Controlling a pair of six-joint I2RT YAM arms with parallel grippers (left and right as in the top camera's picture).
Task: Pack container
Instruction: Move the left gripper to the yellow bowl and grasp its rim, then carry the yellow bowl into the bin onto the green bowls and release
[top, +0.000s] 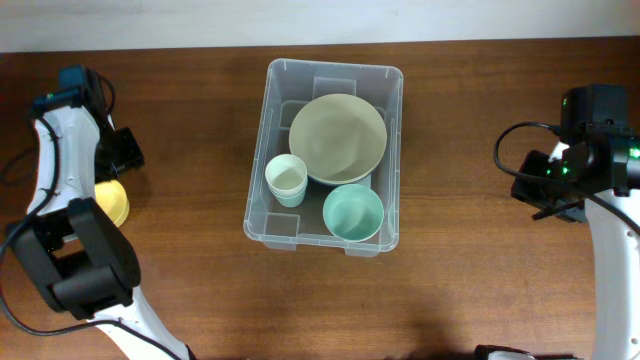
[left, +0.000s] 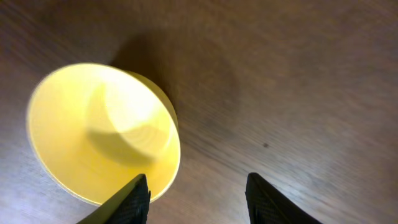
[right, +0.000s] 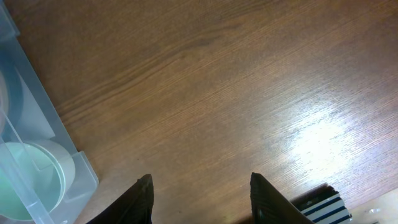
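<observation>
A dark wooden worktop (top: 220, 290) is seen from above, with a clear container (top: 335, 66) standing in the middle, slightly toward the far edge.

Far left of the container, the left arm (top: 60, 170) bends over the worktop. A yellow bowl (top: 113, 205) sits upright beside it, well apart from the container. In the wrist view, the left fingers (left: 134, 202) are about half open and hold nothing. One fingertip lies over the near rim of the yellow bowl (left: 99, 130), the other over bare wood. Whether the tip touches the rim cannot be told.

Inside the container, a pale mint cup (top: 286, 180) stands against the left wall. A large pale green bowl (top: 338, 138) fills the far half, its rim overlapping the cup's side. A teal bowl (top: 353, 212) sits in the near right corner, just beside the cup.

Far right of the container, the right arm (top: 600, 160) rests well clear of it. The right fingers (right: 140, 202) are also partly open and empty, above bare wood. The container's corner (right: 43, 118) shows at the left edge of that wrist view, with the teal bowl (right: 28, 180) visible through the plastic.
</observation>
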